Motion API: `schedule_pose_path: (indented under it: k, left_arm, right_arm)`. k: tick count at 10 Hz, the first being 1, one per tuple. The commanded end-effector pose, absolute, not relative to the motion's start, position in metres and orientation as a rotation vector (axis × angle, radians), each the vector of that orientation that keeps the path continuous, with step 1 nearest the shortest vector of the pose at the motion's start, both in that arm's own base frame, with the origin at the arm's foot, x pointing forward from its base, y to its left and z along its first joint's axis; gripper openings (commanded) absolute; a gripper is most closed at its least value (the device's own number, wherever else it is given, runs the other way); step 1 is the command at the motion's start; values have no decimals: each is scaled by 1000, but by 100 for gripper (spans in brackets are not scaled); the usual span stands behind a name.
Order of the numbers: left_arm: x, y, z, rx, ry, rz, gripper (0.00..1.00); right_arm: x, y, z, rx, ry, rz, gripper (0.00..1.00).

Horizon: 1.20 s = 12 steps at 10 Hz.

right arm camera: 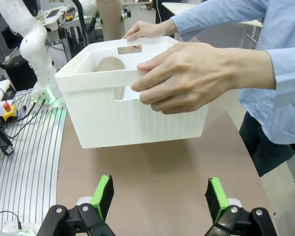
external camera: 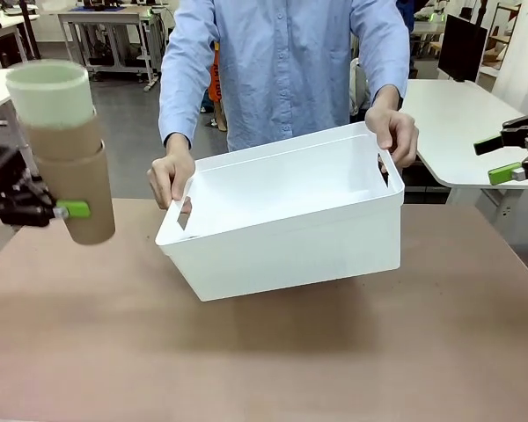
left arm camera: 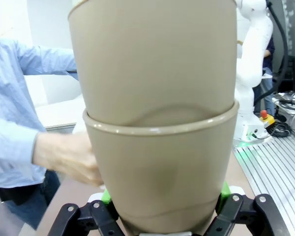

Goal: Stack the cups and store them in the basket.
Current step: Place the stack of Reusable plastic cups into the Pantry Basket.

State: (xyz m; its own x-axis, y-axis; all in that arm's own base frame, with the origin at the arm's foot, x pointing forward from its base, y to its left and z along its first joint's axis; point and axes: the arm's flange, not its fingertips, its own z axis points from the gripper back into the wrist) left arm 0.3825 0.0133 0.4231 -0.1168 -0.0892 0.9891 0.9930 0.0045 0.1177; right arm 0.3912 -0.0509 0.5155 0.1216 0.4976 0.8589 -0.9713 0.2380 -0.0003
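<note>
- Stack of cups (external camera: 66,145): we are logging it raised over the left side of the table (external camera: 246,352). The left gripper (external camera: 69,209) is clamping its fingers on the outermost tan cup, with the mint one uppermost, probably ready for the drop.
- Basket (external camera: 290,237): the person's hands (external camera: 171,178) (external camera: 392,132) are gripping both handle cutouts and tipping the mouth toward us, likely to receive the stack.
- Right gripper (right arm camera: 160,194): its fingers are standing wide apart, holding nothing.
- Unclear: we are failing to count the nested cups or to identify a tan shape (right arm camera: 110,66) inside the basket.

R gripper (right arm camera: 160,199) at bottom edge, jaws wide apart, over brown table (right arm camera: 152,172). White basket (right arm camera: 137,113) ahead w/ person's hands on both short ends: near hand (right arm camera: 187,73) wrapped over rim by cutout, far hand (right arm camera: 147,30) on opposite rim. Tan cup stack (right arm camera: 109,17) upright beyond basket. White robot arm (right arm camera: 32,42) at pic left.
</note>
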Motion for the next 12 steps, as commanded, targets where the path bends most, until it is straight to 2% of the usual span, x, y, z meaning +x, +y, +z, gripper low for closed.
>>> schedule_pose_path:
  k: [1,4,7,12]
  left_arm:
    - [376,-11,478,-1007,-1169,-1312,85]
    - [374,-64,566,-844,-966,-1352,85]
    - [386,-110,622,-732,-865,-1339,85]
    - [436,-205,613,-564,-699,-1339,85]
  right_arm:
    - [392,-49,518,681,-883,1182,100]
    - [392,-49,518,681,-883,1182,100]
    - [392,-49,518,681,-883,1182,100]
    - [392,-49,518,681,-883,1182,100]
